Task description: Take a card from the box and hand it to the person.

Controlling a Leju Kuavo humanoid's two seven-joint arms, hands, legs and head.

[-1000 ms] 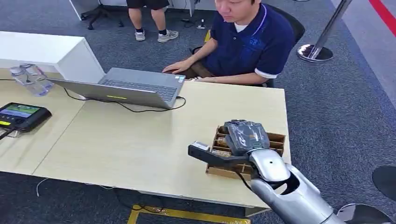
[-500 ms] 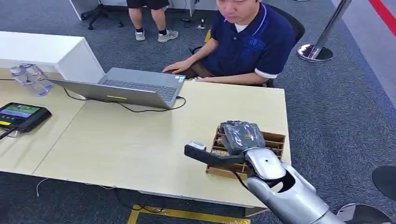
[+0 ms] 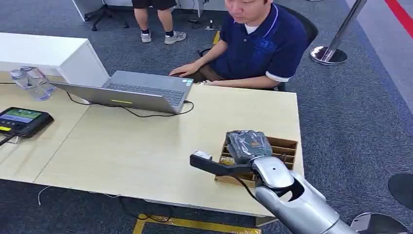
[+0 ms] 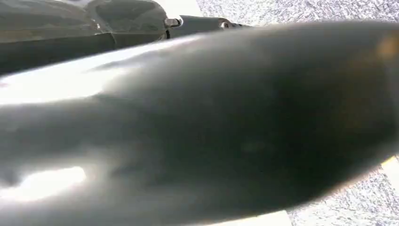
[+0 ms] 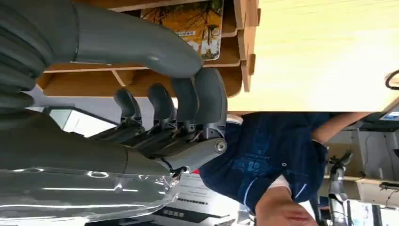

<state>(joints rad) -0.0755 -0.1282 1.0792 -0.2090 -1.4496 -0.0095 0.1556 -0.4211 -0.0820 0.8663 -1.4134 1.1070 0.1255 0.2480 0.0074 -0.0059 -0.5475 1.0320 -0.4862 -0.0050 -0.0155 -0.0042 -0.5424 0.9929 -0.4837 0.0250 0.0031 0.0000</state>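
Over the last second we see the right hand (image 3: 246, 146) slide a little toward the near-left over the box (image 3: 287, 147), its wrist camera's mount stuck out to the left above the table (image 3: 146, 146), so we judge it's lining up for the pick and no card is taken yet. In the wrist view the fingers (image 5: 188, 101) hang just past the box edge holding nothing, spread loosely; a yellow-printed card (image 5: 193, 23) sits upright in a slot, other slots maybe empty, and the person (image 3: 258, 44) sits across.
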